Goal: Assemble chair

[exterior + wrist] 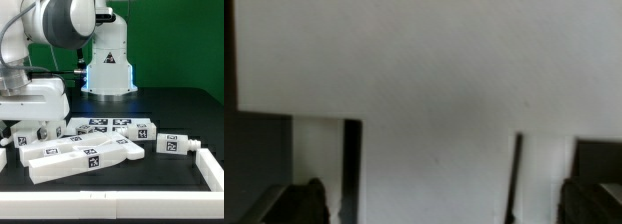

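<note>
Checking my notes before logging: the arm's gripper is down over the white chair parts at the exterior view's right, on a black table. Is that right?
Not quite: the exterior view shows the gripper down over the white chair parts at that view's left, not its right. The table is black, as you said.
</note>
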Available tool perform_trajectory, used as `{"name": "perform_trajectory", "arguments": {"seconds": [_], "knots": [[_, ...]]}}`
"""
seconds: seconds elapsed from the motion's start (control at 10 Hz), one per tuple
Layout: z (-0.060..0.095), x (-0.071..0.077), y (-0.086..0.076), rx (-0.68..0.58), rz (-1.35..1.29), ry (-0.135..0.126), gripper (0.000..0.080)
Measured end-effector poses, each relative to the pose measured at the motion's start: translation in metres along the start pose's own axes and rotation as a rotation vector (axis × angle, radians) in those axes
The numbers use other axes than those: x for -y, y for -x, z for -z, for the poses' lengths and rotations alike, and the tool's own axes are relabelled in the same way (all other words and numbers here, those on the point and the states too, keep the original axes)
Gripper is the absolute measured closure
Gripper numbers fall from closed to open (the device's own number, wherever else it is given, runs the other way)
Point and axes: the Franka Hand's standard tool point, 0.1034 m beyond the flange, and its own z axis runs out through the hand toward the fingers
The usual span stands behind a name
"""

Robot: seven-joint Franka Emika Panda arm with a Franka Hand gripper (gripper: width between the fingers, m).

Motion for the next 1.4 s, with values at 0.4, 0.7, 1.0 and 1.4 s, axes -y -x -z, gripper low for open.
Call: {"name": "perform_trajectory", "arguments": {"seconds": [0.4, 0.7, 1.0, 1.4], "knots": [[0.001, 0.001, 0.0, -0.003, 0.002, 0.001, 0.015], [0.001, 0.001, 0.0, -0.003, 0.003, 0.001, 0.0241], [0.001, 0.001, 0.0, -0.003, 0.003, 0.001, 0.044], [0.018, 0.007, 0.003, 0.027, 0.006, -0.032, 0.044]]}}
